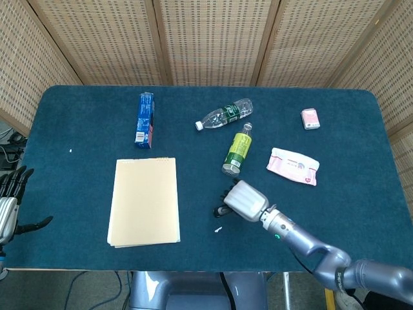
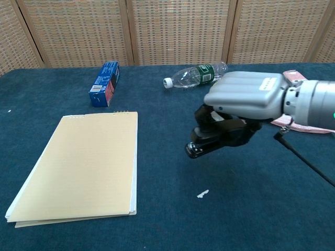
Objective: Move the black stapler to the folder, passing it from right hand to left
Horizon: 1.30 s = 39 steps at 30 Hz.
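The right hand [image 2: 246,97] grasps the black stapler [image 2: 217,137] from above, its silver back turned up and its dark fingers [image 2: 209,116] curled down around the stapler's body. The stapler hangs beneath the palm, its front end poking out past the fingertips toward the folder [image 2: 81,164]. In the chest view it sits off the table [image 2: 157,219], with blue cloth showing under it, and it tilts a little with the nose low. In the head view the same hand [image 1: 244,199] is to the right of the folder [image 1: 144,201], apart from it, with only a sliver of the stapler [image 1: 221,210] showing at the hand's folder-side edge.

The left hand [image 1: 9,201] is far on the other side of the folder, off the table's edge, holding nothing with its fingers spread apart; only the head view shows it.

The folder lies flat, tan and closed. Beyond its far edge lies a blue box [image 1: 146,119]. To the right of the folder, past its far corner, a clear bottle [image 1: 224,114] lies on its side, and a green-labelled bottle [image 1: 238,150] lies just beyond the right hand. Further right of the folder are a pink-and-white packet [image 1: 293,166] and a small pink box [image 1: 310,118]. A white scrap [image 2: 202,194] lies on the cloth between the folder and the right hand, nearer the table's front edge.
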Tool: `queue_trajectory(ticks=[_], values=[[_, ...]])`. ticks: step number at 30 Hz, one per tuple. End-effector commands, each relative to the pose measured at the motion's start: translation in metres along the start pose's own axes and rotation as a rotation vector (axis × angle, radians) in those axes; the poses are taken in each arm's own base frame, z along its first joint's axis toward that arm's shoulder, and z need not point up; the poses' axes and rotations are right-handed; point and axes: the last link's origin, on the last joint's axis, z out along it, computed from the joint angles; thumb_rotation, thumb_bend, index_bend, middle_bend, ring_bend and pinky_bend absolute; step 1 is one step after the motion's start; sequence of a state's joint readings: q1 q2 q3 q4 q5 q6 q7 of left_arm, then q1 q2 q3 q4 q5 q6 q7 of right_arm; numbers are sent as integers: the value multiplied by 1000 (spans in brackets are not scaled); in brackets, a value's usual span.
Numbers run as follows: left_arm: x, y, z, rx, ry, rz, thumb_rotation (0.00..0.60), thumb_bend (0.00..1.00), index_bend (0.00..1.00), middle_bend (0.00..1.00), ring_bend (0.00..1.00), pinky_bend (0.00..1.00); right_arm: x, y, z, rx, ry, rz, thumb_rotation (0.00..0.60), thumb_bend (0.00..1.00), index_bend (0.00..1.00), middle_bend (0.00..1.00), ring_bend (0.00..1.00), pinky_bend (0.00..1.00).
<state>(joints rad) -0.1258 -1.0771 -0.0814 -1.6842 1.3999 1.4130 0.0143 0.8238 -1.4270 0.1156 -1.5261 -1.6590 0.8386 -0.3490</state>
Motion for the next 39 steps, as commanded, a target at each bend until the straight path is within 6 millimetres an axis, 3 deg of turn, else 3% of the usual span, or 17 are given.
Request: queue_trajectory(ticks=[1, 8, 13, 23, 32, 34, 35, 37, 38, 39], values=[[0, -3, 2, 11, -3, -5, 600, 0, 0, 0, 0, 0, 5, -15, 27, 96, 17, -48, 600, 558, 615, 684, 645, 454], [1, -10, 9, 36, -11, -18, 600, 0, 0, 0, 0, 0, 4, -30, 67, 203, -10, -99, 600, 559, 614, 681, 645, 454], [1, -16, 15, 64, -16, -21, 600, 0, 0, 0, 0, 0, -4, -42, 83, 293, -59, -178, 600, 564, 615, 680, 645, 455], [-3, -22, 20, 90, -33, -15, 600, 0, 0, 0, 0, 0, -10, -49, 95, 347, -71, -195, 600, 576, 613, 670, 642, 455], [-6, -20, 21, 91, -37, -4, 600, 0, 0, 0, 0, 0, -21, -35, 92, 406, -82, -324, 600, 579, 596, 632, 601, 455], [-6, -20, 21, 89, -39, -2, 600, 0, 0, 0, 0, 0, -21, -34, 91, 408, -72, -328, 600, 515, 560, 585, 568, 455], [-7, -19, 21, 88, -39, -1, 600, 0, 0, 0, 0, 0, -20, -32, 92, 408, -57, -342, 600, 419, 503, 528, 529, 454], [-7, -19, 20, 88, -40, 0, 600, 0, 0, 0, 0, 0, -19, -30, 93, 406, -24, -380, 600, 182, 304, 352, 416, 415], [-7, -19, 21, 88, -40, 0, 600, 0, 0, 0, 0, 0, -18, -27, 94, 401, -5, -409, 600, 71, 158, 217, 317, 345], [-7, -19, 21, 89, -39, -1, 600, 0, 0, 0, 0, 0, -17, -25, 94, 390, 8, -413, 600, 26, 82, 134, 252, 289]])
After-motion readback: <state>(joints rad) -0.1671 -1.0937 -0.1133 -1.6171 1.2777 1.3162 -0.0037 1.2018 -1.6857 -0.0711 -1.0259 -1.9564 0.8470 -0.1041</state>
